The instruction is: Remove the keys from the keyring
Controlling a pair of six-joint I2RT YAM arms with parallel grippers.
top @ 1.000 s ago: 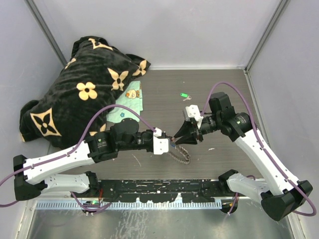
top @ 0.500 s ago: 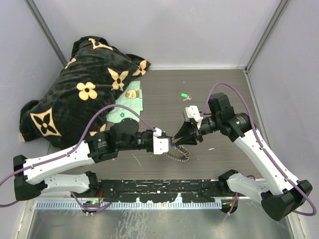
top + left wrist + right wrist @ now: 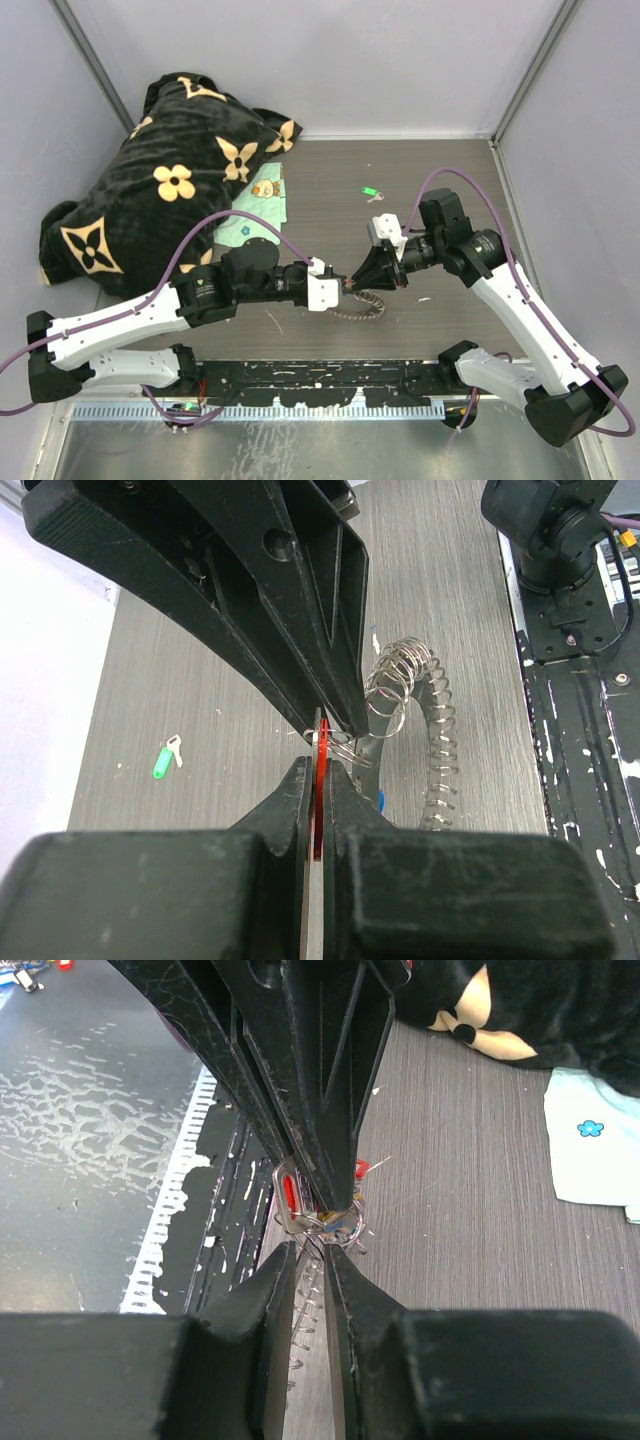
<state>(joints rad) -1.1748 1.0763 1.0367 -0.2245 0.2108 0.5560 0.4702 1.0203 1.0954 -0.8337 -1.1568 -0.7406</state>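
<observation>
Two grippers meeting over the table [image 3: 330, 180], near its middle.
Left gripper [image 3: 318, 766] is clamped on a red-tagged key [image 3: 320, 740]; right gripper [image 3: 308, 1256] pinches the coiled keyring [image 3: 437, 750], whose loop droops below both fingertips.

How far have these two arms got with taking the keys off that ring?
One green-tagged key already lies loose on the table, away from the coiled keyring. In hand: the left tool pinches a red-tagged key while the right tool grips the wire loops on the ring. That key is not yet off, and any others there are left.
</observation>
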